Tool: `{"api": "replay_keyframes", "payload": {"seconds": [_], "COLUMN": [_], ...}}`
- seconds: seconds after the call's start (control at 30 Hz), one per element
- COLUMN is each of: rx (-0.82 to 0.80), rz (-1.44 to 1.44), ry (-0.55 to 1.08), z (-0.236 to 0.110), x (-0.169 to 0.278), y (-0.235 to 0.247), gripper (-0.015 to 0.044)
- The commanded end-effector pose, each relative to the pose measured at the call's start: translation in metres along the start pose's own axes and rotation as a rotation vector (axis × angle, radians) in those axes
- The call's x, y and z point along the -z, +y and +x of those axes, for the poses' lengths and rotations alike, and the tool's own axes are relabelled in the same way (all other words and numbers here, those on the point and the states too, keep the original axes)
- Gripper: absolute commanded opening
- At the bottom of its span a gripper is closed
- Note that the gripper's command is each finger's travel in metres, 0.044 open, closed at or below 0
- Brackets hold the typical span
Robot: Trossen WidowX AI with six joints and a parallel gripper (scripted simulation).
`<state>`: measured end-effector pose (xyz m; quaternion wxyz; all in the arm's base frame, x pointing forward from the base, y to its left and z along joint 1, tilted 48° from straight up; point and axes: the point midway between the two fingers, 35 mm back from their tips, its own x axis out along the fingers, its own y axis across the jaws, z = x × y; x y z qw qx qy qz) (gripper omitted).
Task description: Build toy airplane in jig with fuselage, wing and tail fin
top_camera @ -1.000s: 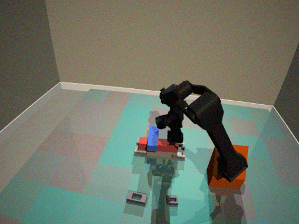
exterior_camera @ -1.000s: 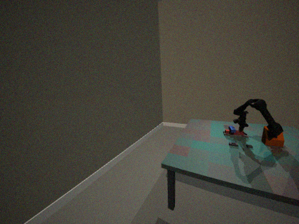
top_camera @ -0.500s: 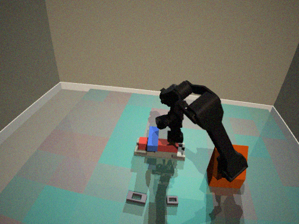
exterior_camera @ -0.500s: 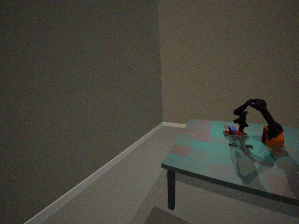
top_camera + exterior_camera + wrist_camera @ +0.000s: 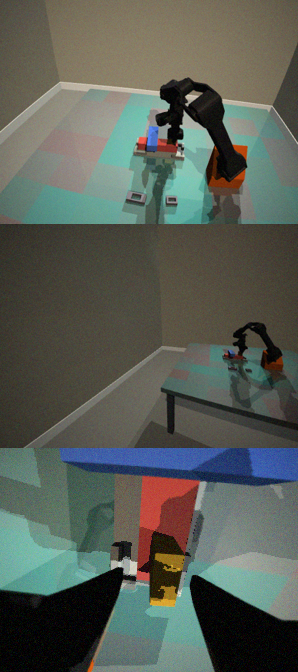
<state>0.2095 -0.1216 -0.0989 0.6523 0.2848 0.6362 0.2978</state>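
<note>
Three airplane parts rest together in the jig (image 5: 139, 153) near the centre of the table (image 5: 204, 390). The red fuselage (image 5: 165, 146) lies flat in the cradle; the blue wing (image 5: 152, 138) crosses it toward the 9 o'clock end in the top view, and the yellow tail fin (image 5: 166, 573) stands upright on the 3 o'clock end, directly beneath the arm. In the wrist view the gripper (image 5: 155, 585) is spread and released, one dark finger at each side of the fin with visible gaps, grasping nothing. Whether the fin's tab is fully down in its socket cannot be told from these views. Judged risk: the fingers flank the fin closely, so a sideways or tilted retreat could catch it, levering the tab out or tipping the fin. A straight upward lift seems safest. Two grey frames (image 5: 136, 197) lie apart toward 6 o'clock, well away from the jig.
</note>
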Motion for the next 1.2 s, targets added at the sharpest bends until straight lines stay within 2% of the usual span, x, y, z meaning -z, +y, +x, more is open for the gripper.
{"api": "replay_keyframes", "payload": {"seconds": [0.0,0.1,1.17], "rx": [0.029,0.027,0.027], "rz": [-0.01,-0.008,-0.008], "ry": [-0.023,-0.023,-0.023], "z": [-0.052,-0.075,-0.075], "x": [-0.003,0.0,-0.001], "y": [-0.004,-0.002,-0.004], "gripper": [0.026,0.026,0.026]}}
